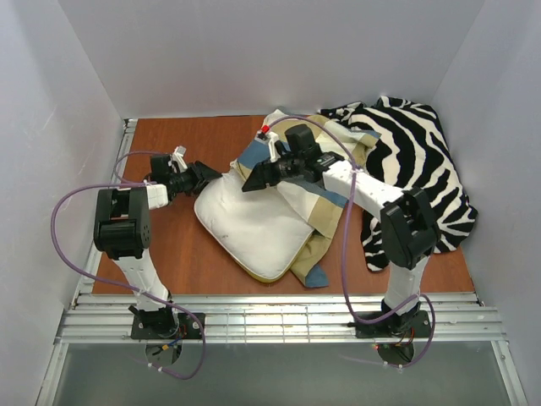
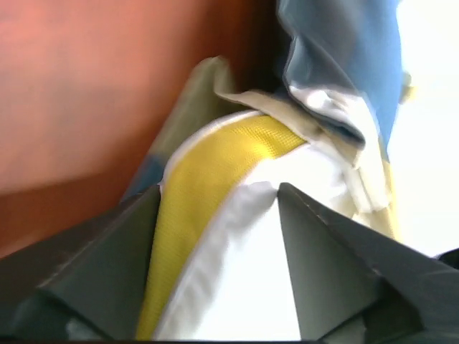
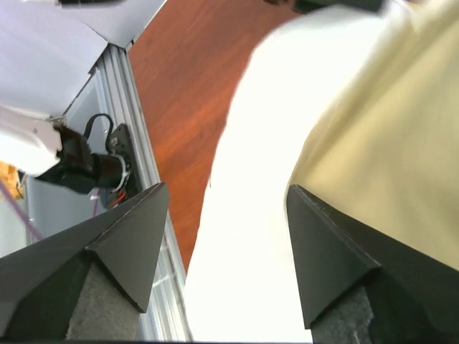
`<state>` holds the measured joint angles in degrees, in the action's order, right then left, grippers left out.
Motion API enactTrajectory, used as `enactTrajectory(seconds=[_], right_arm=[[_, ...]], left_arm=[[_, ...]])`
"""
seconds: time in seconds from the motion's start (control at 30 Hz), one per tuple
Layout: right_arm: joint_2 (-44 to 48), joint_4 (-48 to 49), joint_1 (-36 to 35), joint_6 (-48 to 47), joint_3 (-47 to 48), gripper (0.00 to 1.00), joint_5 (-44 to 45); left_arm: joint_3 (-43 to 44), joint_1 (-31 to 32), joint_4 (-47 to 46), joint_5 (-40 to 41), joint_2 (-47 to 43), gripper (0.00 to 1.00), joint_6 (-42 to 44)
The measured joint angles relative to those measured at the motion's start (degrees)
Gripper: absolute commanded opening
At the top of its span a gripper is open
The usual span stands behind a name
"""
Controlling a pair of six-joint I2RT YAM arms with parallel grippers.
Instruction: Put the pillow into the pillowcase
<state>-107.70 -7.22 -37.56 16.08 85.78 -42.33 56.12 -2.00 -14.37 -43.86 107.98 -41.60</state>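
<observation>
The white pillow (image 1: 249, 228) lies on the brown table, its far right part under the blue, tan and cream pillowcase (image 1: 319, 222). My left gripper (image 1: 207, 175) is at the pillow's far left corner. In the left wrist view the gripper (image 2: 219, 186) is open, and the pillow's (image 2: 215, 287) yellow edge and white face lie between its jaws, with blue pillowcase (image 2: 337, 64) cloth beyond. My right gripper (image 1: 252, 180) hovers over the pillow's far edge. It (image 3: 226, 186) is open above the white pillow (image 3: 251, 179), beside tan pillowcase (image 3: 387, 129) fabric.
A black-and-white zebra-striped cloth (image 1: 414, 161) is heaped at the back right, beside the right arm. White walls close in the table on three sides. A metal rail (image 1: 279, 317) runs along the near edge by the arm bases.
</observation>
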Motion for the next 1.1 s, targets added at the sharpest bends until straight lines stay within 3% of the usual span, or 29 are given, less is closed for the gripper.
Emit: enactTrajectory(seconds=[0.03,0.1,0.13,0.3,0.43,0.6,0.67,0.77,0.93,1.03,1.1], right_arm=[[1.53,-1.57,0.72,-0.76,-0.96,0.67,-0.02],[7.13,-4.52,3.32,-1.97,-4.35,0.69,0.13],[10.97,-6.05,5.20,-2.60,-6.49,0.69,0.52],[33.46,-10.14,14.58,-4.66,-20.22,0.76,7.17],[42.58,-12.85,14.64,-5.55,-34.36,0.79,11.58],[39.58,-17.07,17.88,-4.87,-45.46,0.79,16.15],[39.50,-17.38,19.19,-4.17,-48.02,0.75,17.07],[40.04,-16.50,19.69,-2.73,-50.40,0.72,17.11],[40.09,-12.11,20.55,0.68,-54.47,0.62,14.88],[37.97,-8.81,20.68,2.23,-55.25,0.55,13.35],[35.32,-6.32,20.68,2.86,-55.36,0.54,12.55]], left_arm=[[0.17,-0.70,3.43,0.22,-0.50,0.76,2.32],[1.03,-2.03,10.78,1.14,-2.82,0.87,9.46],[1.36,-2.43,14.25,2.01,-4.90,0.97,13.81],[2.47,-0.02,27.98,8.28,-21.81,0.98,38.51],[2.45,12.50,34.38,13.94,-33.90,0.98,53.48],[0.22,40.52,35.41,22.88,-35.26,0.98,56.26],[-1.81,49.59,34.62,26.25,-33.16,0.98,54.90],[-3.32,58.18,34.01,33.90,-28.52,0.98,52.09],[-2.99,65.26,31.19,47.12,-17.70,0.98,47.50],[-1.55,66.42,29.92,53.75,-12.44,0.98,45.92],[-0.31,66.88,29.20,57.57,-9.77,0.92,44.92]])
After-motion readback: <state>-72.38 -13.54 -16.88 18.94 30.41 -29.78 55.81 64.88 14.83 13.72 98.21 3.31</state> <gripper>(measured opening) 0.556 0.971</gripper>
